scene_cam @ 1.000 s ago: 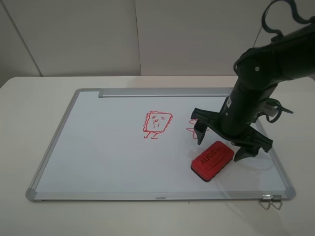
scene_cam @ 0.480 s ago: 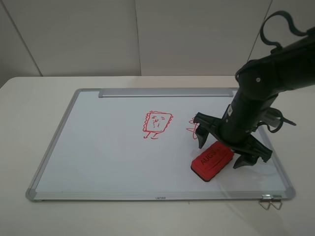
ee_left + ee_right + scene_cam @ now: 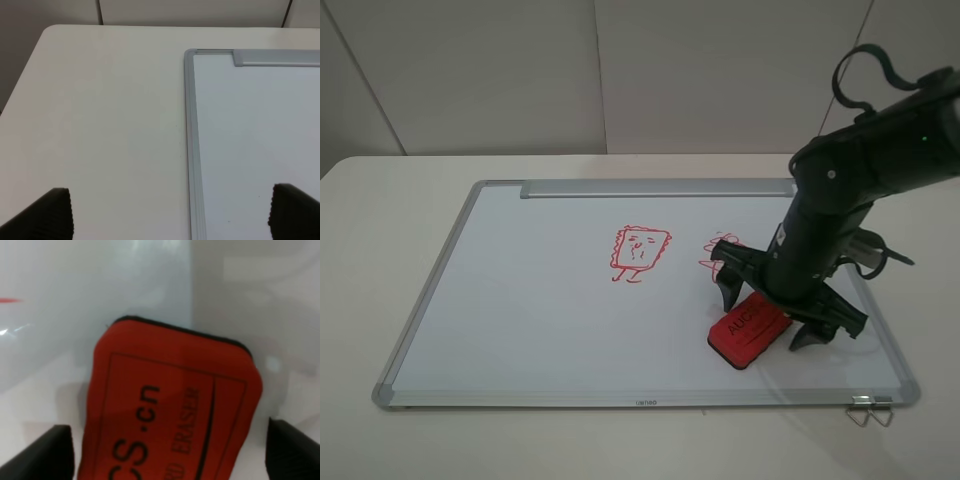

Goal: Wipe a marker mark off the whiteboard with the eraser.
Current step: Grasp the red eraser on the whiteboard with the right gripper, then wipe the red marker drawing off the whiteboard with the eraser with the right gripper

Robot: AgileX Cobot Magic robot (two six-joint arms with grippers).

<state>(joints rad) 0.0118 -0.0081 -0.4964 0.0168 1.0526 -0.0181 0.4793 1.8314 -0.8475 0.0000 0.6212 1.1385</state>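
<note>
The red eraser (image 3: 748,328) lies flat on the whiteboard (image 3: 520,310) near its front right corner. My right gripper (image 3: 776,312) hangs open just over it, one finger on each side of the block's far end. The right wrist view is filled by the eraser (image 3: 170,410), its black lettering up, with both fingertips (image 3: 50,450) wide apart beside it. The marker mark (image 3: 640,250), a small red wavy-edged figure with a face and legs, sits mid-board, left of the gripper. My left gripper (image 3: 170,212) stands open over the table by the whiteboard's frame (image 3: 192,150).
A red scribble (image 3: 712,256) lies partly hidden behind the right gripper's finger. A silver tray strip (image 3: 655,188) runs along the board's far edge. A metal binder clip (image 3: 871,409) sits at the board's front right corner. The white table (image 3: 380,230) surrounds the board.
My right gripper has come down and slightly leftward over the eraser, its fingers now straddling the block. The eraser and the left arm have not moved.
</note>
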